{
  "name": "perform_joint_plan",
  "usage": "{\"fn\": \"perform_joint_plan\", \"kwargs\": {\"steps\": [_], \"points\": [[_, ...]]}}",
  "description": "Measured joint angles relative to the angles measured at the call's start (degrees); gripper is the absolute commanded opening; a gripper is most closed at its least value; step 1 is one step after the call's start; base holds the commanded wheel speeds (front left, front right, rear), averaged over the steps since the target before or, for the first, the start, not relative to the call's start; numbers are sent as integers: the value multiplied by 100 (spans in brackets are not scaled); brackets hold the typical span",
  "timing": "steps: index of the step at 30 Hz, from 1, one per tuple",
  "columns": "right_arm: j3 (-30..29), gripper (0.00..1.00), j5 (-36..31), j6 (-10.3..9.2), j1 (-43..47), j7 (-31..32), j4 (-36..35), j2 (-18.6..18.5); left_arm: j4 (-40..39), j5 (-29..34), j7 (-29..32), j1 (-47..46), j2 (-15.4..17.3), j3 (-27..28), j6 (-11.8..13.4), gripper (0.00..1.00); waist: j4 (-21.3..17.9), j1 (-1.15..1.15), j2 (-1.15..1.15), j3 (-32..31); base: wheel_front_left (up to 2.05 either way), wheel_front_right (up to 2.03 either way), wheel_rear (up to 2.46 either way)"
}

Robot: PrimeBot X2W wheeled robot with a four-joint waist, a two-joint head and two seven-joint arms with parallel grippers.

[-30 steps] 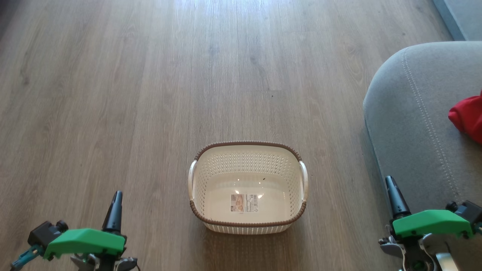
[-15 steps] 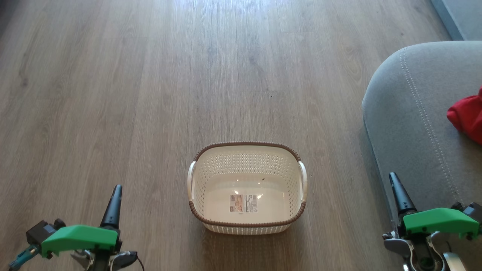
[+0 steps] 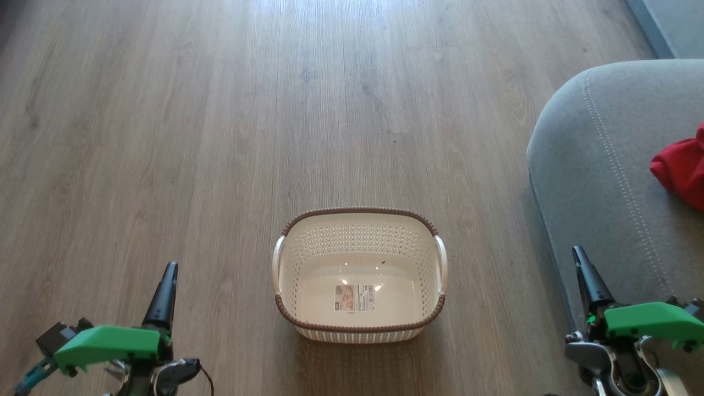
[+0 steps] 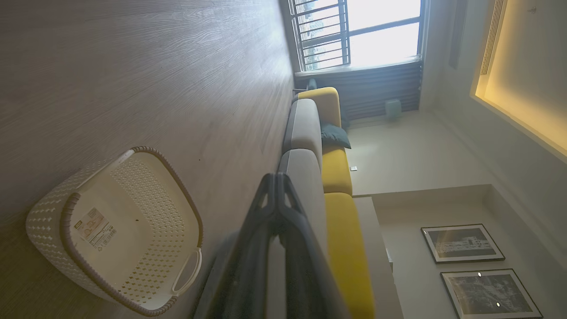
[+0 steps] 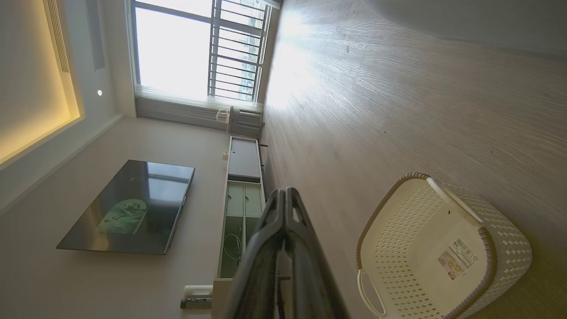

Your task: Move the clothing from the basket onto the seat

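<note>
The cream perforated basket point(image 3: 359, 274) with a brown rim stands on the wood floor in the head view, holding just a label on its bottom; it also shows as the basket point(image 4: 115, 230) and the basket point(image 5: 438, 248) in the wrist views. The red clothing point(image 3: 682, 168) lies on the grey seat point(image 3: 599, 165) at the right edge, partly cut off. My left gripper point(image 3: 169, 268) is shut at the lower left, well left of the basket. My right gripper point(image 3: 577, 252) is shut at the lower right, beside the seat's front edge. Both hold nothing.
Open wood floor point(image 3: 275, 110) stretches ahead and to the left. The left wrist view shows a long sofa point(image 4: 336, 177) with yellow backs and a window. The right wrist view shows a wall television point(image 5: 128, 208) and a low cabinet point(image 5: 241, 190).
Both grippers have drifted slightly: the left one a little up the picture, the right one up and slightly rightward. The basket and red clothing stay put.
</note>
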Motion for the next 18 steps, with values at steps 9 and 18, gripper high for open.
{"fn": "perform_joint_plan", "kwargs": {"steps": [9,18], "points": [[-66,0,578,0,-5,131,-90,2,-76,-565,134,-7,1,12,0,0,-16,0,0,-6,0,0,0],[-115,0,1102,0,-7,275,-196,2,-170,-1109,250,-86,1,27,0,0,-29,0,0,-10,0,0,0]]}}
